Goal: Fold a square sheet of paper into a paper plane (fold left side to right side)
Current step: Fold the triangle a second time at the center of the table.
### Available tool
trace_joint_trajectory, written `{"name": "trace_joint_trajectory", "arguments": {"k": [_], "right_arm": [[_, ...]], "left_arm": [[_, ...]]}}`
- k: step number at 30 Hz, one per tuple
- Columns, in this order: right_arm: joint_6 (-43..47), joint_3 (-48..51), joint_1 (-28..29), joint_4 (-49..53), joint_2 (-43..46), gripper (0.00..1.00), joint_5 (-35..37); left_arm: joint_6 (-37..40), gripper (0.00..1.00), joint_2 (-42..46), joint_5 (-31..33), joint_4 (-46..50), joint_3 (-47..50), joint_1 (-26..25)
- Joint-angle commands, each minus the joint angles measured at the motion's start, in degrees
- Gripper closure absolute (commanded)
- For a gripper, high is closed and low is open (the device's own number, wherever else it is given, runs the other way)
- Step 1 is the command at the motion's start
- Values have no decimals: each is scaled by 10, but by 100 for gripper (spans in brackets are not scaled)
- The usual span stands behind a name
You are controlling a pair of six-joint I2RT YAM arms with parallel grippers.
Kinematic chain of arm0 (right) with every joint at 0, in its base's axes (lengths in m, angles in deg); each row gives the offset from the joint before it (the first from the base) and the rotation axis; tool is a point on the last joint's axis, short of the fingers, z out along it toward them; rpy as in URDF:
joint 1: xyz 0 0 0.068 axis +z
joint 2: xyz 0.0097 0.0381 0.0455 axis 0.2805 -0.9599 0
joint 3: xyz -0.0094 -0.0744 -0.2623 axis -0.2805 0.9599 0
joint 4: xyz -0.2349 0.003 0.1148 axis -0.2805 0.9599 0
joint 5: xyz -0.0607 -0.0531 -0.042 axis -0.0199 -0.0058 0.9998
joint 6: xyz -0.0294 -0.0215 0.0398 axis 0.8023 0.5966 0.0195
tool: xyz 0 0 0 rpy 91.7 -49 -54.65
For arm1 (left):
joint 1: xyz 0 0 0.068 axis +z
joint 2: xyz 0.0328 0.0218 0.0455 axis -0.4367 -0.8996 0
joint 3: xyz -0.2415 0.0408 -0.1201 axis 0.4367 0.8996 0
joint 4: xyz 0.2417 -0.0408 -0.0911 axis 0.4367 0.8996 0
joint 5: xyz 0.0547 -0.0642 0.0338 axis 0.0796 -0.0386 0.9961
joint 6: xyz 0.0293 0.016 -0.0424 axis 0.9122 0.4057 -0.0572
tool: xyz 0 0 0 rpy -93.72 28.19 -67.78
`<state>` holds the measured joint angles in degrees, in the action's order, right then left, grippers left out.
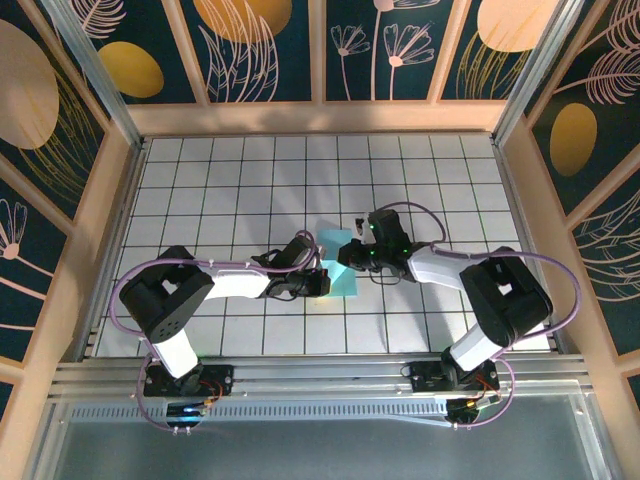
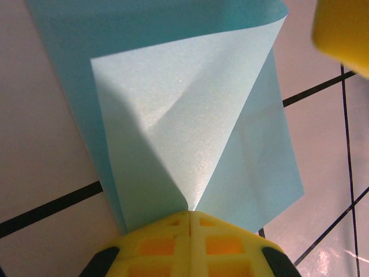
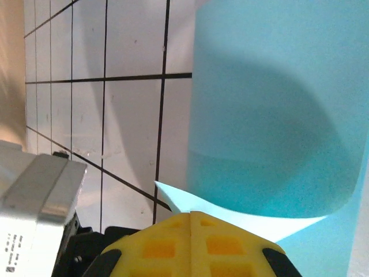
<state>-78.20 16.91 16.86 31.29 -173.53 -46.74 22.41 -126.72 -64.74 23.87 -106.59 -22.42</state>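
Centrally on the white tiled table (image 1: 250, 180), between your two arms, lies the square sheet of paper (image 1: 346, 282), partly folded so that what shows from above is a teal rectangle. Its long axis runs from the near edge of the table toward the far wall, leaning slightly to the left at the far end. Reading from the left: your left arm reaches in along the table, and the left gripper (image 1: 322, 281) meets the sheet's left edge. In the left wrist view the left gripper (image 2: 188, 216) has its yellow fingers (image 2: 155, 248) pressed flat together, with only a thin seam between them. There the sheet (image 2: 173, 115) shows a paler flap turned over the darker layer. The flap is a triangle, broad at the far end and narrowing to a point that runs in at the fingertips, so the left pincer is closed on the paper. A blurred yellow pad (image 2: 345, 32) sits at the upper right corner of that view. Further right, the right gripper (image 1: 352, 252) comes in from the opposite side, at the sheet's right edge. In the right wrist view the right gripper (image 3: 191, 216) is likewise closed to a seam. The sheet (image 3: 271, 115) rises beyond it as a curved teal wall, and its pale lower edge passes behind the fingertips.
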Motion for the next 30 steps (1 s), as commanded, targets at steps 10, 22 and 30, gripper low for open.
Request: {"name": "trace_joint_trajectory", "arguments": {"k": [10, 22, 30], "right_arm": [[-21, 39, 46, -62, -22, 100, 10], [-10, 19, 46, -58, -52, 100, 16], [9, 10, 46, -20, -62, 100, 45]], "left_arm": [[-9, 100, -20, -3, 33, 12, 2], [-10, 100, -25, -5, 37, 5, 2], [-15, 100, -30, -3, 50, -2, 2]]}}
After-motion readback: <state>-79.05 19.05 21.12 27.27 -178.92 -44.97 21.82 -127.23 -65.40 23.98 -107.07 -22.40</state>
